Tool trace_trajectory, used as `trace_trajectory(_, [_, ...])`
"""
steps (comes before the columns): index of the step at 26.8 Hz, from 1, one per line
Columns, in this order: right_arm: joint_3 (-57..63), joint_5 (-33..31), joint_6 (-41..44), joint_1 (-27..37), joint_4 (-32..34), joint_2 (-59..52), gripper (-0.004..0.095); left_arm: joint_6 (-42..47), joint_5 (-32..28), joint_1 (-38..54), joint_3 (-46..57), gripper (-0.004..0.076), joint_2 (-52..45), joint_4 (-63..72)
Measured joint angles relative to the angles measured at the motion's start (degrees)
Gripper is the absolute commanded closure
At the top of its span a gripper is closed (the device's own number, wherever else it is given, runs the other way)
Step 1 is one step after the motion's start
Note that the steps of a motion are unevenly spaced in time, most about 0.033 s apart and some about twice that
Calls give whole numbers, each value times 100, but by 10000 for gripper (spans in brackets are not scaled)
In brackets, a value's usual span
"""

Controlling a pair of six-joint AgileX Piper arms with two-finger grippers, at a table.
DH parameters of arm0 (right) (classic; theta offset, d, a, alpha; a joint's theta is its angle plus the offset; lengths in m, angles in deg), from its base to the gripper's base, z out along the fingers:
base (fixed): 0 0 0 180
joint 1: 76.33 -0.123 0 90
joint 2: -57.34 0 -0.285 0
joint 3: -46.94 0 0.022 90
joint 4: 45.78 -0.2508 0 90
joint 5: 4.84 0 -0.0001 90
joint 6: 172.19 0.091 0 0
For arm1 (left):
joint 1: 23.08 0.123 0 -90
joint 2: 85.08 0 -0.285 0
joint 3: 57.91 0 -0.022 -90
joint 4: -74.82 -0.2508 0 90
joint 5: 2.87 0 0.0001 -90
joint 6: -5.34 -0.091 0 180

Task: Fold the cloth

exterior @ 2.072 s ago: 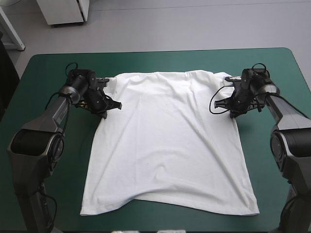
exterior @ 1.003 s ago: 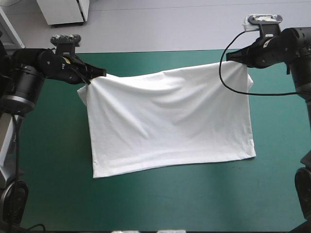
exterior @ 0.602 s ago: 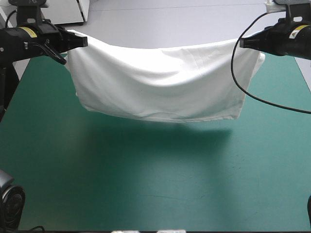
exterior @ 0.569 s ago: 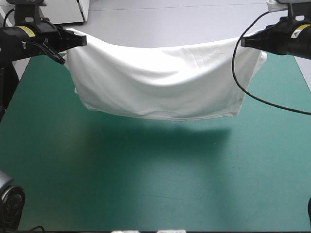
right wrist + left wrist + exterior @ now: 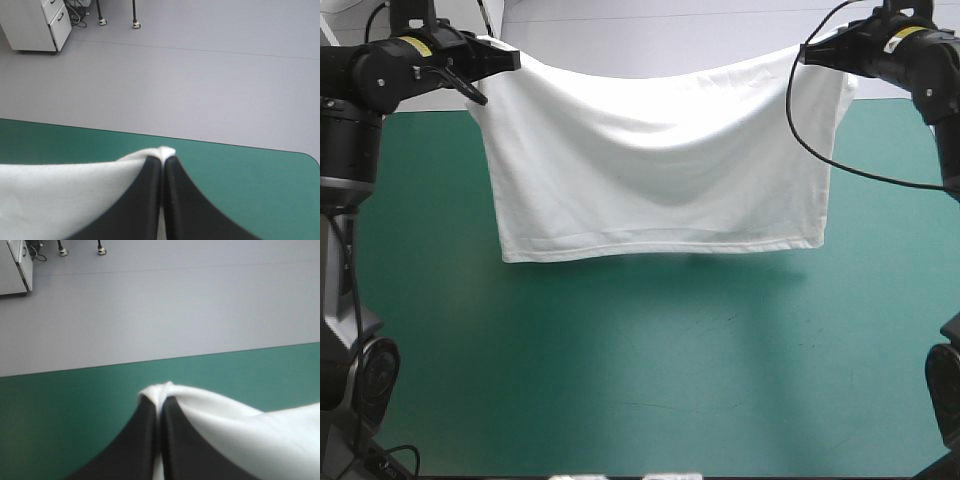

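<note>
Left gripper pressed together, pinching 1 upper corner of the T-shirt; in the left wrist view a small white fold pokes out at the tips of the black fingers. Right gripper likewise pinched tight on the other upper corner, with a white nub at its tips in the right wrist view. Both grippers are raised above the table, near its far edge and well apart, 1 toward each side. The T-shirt hangs between them as a wide white sheet over the far half of the table. Its long axis runs side to side, parallel to the table's far edge. The top edge sags in the middle, and the lower hem is straight and faces the table's near edge. Cannot tell if the hem touches the teal-green cover. The hanging cloth blocks the middle of the table's far edge from the high view. A soft shadow lies on the cover just near of the hem.
</note>
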Motion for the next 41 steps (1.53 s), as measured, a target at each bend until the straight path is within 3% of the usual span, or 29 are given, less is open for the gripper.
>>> trace_trajectory(5, [-167, 775, 22, 0, 68, 514, 925, 0, -1473, 0, 0, 733, 465, -97])
trace_trajectory(8, [-362, 826, 22, 0, 82, 553, 925, 0, -1704, 0, -13, 733, 465, -149])
trace_trajectory(11, [-398, 396, 22, 0, -38, 641, 925, 0, -1396, 0, -13, 733, 560, -244])
trace_trajectory(15, [-405, -596, 169, 0, -220, 1081, 925, 0, -310, 0, -13, 733, 1084, -318])
trace_trajectory(19, [-399, -1438, 169, 0, -331, 1570, 925, 142, 387, 0, -1, 733, 1665, -330])
trace_trajectory(23, [51, -1760, 169, 0, -408, 1706, 925, 251, 773, 0, 209, 733, 1982, -346])
trace_trajectory(29, [1642, -1542, 169, 0, -458, 1325, 925, 429, 460, -44, 1629, 733, 1660, -451])
trace_trajectory(34, [3227, -1088, 134, 0, -600, 694, 925, 474, -165, -223, 3347, 733, 805, -510])
trace_trajectory(41, [5225, -622, -11, 0, -825, -260, 925, 478, -570, -279, 5469, 733, -341, -510])
